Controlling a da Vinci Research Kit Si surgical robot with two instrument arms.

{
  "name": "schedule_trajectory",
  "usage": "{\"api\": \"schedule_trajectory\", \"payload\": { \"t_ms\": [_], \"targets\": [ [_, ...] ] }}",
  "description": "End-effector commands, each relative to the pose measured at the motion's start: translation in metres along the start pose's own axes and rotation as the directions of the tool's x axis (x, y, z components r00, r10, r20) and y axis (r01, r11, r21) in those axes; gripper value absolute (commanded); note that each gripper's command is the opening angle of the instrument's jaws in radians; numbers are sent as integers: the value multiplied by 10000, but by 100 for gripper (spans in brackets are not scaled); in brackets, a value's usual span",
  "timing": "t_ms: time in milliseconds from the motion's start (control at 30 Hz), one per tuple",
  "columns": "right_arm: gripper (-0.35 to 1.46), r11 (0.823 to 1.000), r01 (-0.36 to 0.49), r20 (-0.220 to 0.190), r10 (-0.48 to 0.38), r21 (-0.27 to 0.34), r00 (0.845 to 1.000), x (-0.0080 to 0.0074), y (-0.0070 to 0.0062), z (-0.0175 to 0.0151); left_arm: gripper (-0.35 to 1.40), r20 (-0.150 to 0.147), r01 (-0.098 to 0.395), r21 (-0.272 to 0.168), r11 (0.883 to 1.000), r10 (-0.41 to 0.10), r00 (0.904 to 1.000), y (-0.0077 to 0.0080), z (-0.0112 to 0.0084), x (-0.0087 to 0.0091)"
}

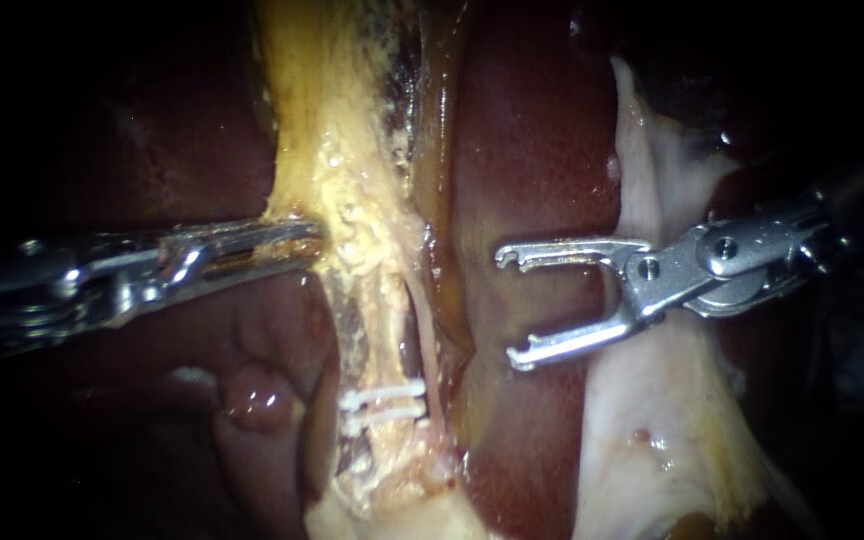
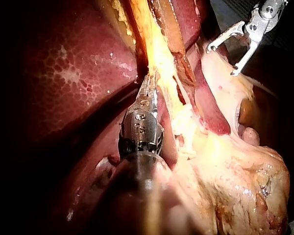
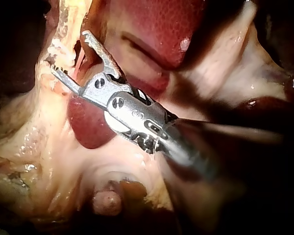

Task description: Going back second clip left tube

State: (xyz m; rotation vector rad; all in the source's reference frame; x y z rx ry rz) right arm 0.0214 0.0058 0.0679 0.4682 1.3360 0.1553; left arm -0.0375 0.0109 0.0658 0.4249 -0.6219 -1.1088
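Note:
Two white clips (image 1: 383, 404) sit side by side across a pale tube (image 1: 384, 318) low in the yellow tissue strand (image 1: 337, 150). My left instrument (image 1: 297, 240) comes in from the left, its jaws shut on the edge of that strand above the clips; the left wrist view shows it (image 2: 148, 89) buried in the same yellow tissue (image 2: 159, 54). My right instrument (image 1: 510, 308) hangs to the right of the tube over the liver (image 1: 532, 150), jaws wide open and empty. In its own view the open jaws (image 3: 70, 53) stand close to the yellow strand (image 3: 49, 112). It also shows as my other instrument (image 2: 221, 61) in the left wrist view.
Dark red liver (image 1: 152, 150) lies on both sides of the strand. Pale white tissue (image 1: 652, 420) spreads under and behind my right instrument. A small rounded pink lump (image 1: 257, 395) sits left of the clips.

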Motion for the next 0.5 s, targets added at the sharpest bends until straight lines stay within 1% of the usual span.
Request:
{"api": "schedule_trajectory", "payload": {
  "t_ms": [33,500],
  "targets": [
    [60,10000,-1,1,1,0,10000,0,0,0,-35,-74,-8,7,10000,9,10000,-1,2,1],
    [60,10000,-5,0,5,-2,10000,1,0,0,-35,-102,-13,54,10000,13,9999,-2,1,0]
  ]
}}
